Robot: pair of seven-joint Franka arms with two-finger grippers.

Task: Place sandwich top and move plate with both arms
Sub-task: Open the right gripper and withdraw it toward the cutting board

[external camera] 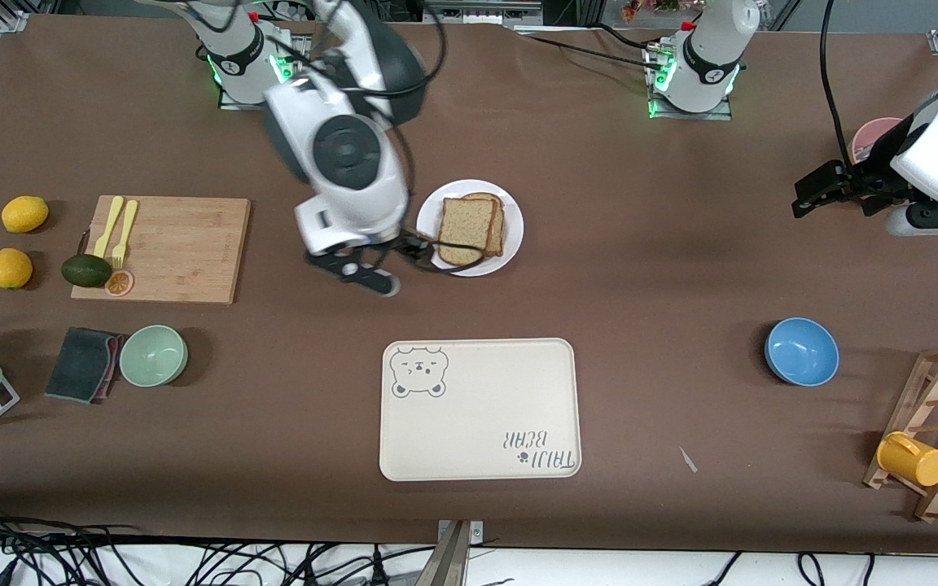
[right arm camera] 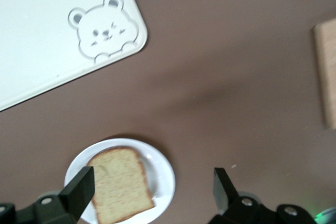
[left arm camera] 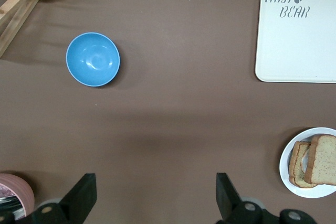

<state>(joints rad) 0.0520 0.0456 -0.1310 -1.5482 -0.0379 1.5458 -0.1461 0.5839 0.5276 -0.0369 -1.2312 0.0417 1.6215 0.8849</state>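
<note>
The sandwich top (external camera: 466, 229), a speckled tan slice with brown crust, lies flat on a second slice on the round white plate (external camera: 512, 213), midway along the table. My right gripper (external camera: 404, 256) hangs open high above the plate's edge toward the right arm's end, holding nothing. In the right wrist view the sandwich top (right arm camera: 121, 184) and plate (right arm camera: 164, 167) sit below one finger of that gripper (right arm camera: 151, 182). My left gripper (external camera: 815, 191) waits open over bare table at the left arm's end. Its wrist view shows the left gripper (left arm camera: 155, 182) empty, with the plate (left arm camera: 286, 157) and sandwich top (left arm camera: 323, 158) far off.
A cream bear-print tray (external camera: 477, 407) lies nearer the front camera than the plate. A wooden cutting board (external camera: 168, 248) with forks, an avocado and lemons sit toward the right arm's end, near a green bowl (external camera: 153, 355). A blue bowl (external camera: 801, 351) and mug rack (external camera: 937, 439) stand toward the left arm's end.
</note>
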